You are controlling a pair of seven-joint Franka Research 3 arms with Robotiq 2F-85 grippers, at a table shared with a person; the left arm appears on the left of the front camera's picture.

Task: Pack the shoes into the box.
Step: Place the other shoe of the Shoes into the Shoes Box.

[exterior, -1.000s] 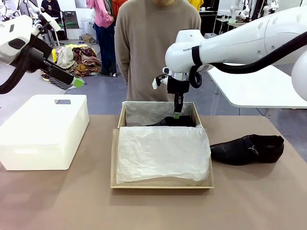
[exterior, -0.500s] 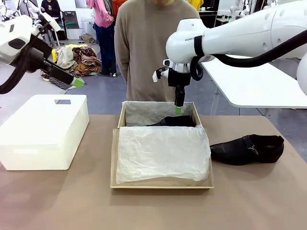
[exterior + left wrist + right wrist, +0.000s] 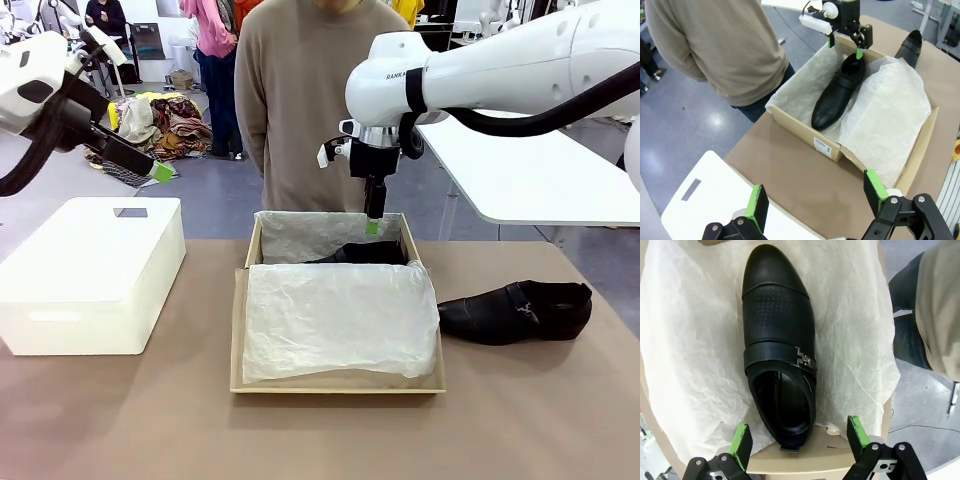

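One black shoe [image 3: 365, 252] lies in the far part of the cardboard box [image 3: 240, 310], on white tissue paper [image 3: 340, 315]. The right wrist view looks straight down on this shoe [image 3: 780, 355], heel end nearest and its strap buckle showing. My right gripper [image 3: 372, 225] hangs open just above that heel, holding nothing; its green pads [image 3: 742, 437] stand apart on either side. The second shoe [image 3: 515, 310] lies on the table right of the box. My left gripper [image 3: 160, 172] is open and raised at far left, above the white box; in its wrist view the shoe [image 3: 837, 92] rests in the box [image 3: 805, 132].
A white plastic box [image 3: 90, 275] stands on the table at left. A person in a tan sweater [image 3: 320, 90] stands at the far edge behind the cardboard box. Bare brown table [image 3: 320, 435] stretches along the near side.
My right gripper has opened, let go of the shoe in the box, and risen a little above it. The left arm has stayed still.
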